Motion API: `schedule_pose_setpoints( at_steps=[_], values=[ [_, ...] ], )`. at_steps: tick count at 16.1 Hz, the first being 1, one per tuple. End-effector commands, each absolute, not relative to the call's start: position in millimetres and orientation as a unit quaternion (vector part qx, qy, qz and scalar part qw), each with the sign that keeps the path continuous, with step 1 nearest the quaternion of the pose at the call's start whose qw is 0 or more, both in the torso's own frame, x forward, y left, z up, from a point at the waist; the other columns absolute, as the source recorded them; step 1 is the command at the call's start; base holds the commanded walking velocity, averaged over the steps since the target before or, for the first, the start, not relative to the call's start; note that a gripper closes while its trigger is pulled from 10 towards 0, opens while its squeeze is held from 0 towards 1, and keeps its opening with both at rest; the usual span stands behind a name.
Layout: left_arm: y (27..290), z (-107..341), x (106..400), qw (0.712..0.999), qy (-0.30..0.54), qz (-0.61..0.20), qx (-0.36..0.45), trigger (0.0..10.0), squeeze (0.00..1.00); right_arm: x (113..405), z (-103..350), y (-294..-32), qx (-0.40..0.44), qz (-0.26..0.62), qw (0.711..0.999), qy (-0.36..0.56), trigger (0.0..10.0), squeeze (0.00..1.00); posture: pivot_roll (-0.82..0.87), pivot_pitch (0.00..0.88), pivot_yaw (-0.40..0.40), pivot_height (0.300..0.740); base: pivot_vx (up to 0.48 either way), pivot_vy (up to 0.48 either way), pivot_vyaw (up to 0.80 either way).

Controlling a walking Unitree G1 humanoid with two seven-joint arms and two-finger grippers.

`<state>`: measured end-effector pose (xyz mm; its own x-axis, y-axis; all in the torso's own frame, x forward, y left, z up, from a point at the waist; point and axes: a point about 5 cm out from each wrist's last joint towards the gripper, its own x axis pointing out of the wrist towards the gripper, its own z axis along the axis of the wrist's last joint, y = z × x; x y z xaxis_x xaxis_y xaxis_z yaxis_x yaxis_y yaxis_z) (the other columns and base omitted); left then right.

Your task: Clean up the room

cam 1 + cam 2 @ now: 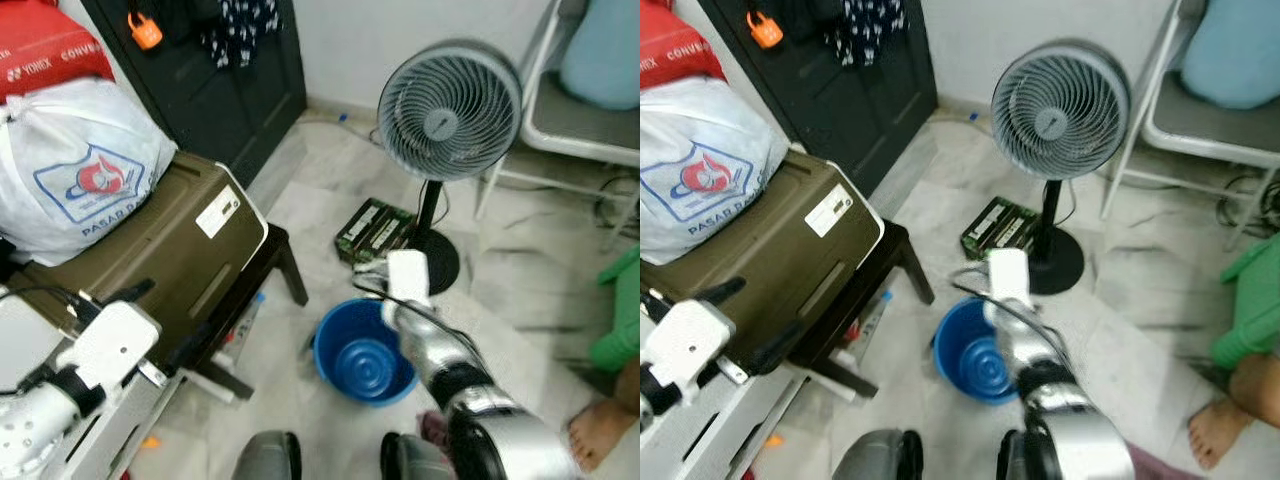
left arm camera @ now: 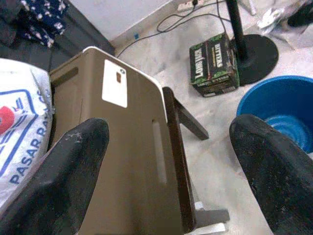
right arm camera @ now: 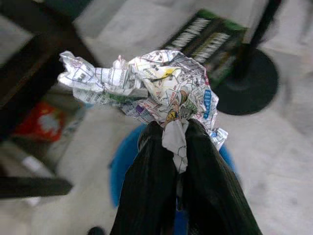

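Tightly pinched: newspaper wad [image 3: 161, 93] in right pincer [image 3: 173, 134]

A bucket [image 1: 362, 358] stands on the floor [image 1: 520, 290] at lower centre of the frame. Just behind it, toward the top, a box [image 1: 372, 230] lies beside the base of a fan [image 1: 449, 110], which rises at upper right of centre. At left a case [image 1: 170, 255] rests on a bench [image 1: 262, 268], with a bag [image 1: 75, 165] on the case's far left end. Behind these, at upper left, stands a door [image 1: 215, 70]. A chair [image 1: 575, 120] fills the upper right corner. At lower right a person's foot [image 1: 597, 432] rests on the floor. The right gripper [image 3: 176, 142] hangs above the bucket, holding a paper wad [image 3: 146, 85] over it.
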<state>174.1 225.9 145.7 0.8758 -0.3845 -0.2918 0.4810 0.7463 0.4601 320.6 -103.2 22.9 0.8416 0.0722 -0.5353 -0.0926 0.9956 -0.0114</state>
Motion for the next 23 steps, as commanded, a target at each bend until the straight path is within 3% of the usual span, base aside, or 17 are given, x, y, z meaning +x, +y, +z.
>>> schedule_pose_setpoints(
  at_steps=[1,7,18,19,20,23],
  values=[
    [229.8,149.9,173.1,0.928,0.094,-0.23,0.276,10.0,0.0,315.4,16.8,-93.6,-0.023,0.063,0.954,0.294,10.0,0.0,0.3,0.186,0.164,0.74,0.0,0.0,0.0],
    [226.8,153.7,171.6,0.925,0.102,-0.242,0.276,10.0,0.0,307.6,6.1,-86.9,-0.018,0.038,0.944,0.327,10.0,0.0,0.32,0.186,0.173,0.74,0.0,0.0,0.0],
    [223.8,151.2,164.9,0.926,0.117,-0.24,0.268,10.0,0.0,320.0,19.9,-90.6,0.01,0.005,0.959,0.282,10.0,0.0,0.33,0.181,0.175,0.74,0.0,0.0,0.0],
    [223.9,151.8,165.9,0.925,0.116,-0.24,0.269,10.0,0.0,319.9,19.8,-90.7,0.012,0.004,0.959,0.282,10.0,0.29,0.34,0.181,0.175,0.74,0.0,0.0,0.0],
    [223.9,151.7,166.1,0.925,0.116,-0.24,0.27,10.0,0.0,319.4,19.1,-90.5,0.018,0.004,0.959,0.284,10.0,0.98,0.33,0.179,0.175,0.74,0.0,0.0,0.0],
    [219.8,150.5,165.0,0.924,0.115,-0.247,0.267,10.0,0.0,318.6,18.2,-89.9,0.021,0.005,0.958,0.286,10.0,1.0,0.33,0.172,0.172,0.74,0.0,0.0,0.0]
  ],
)
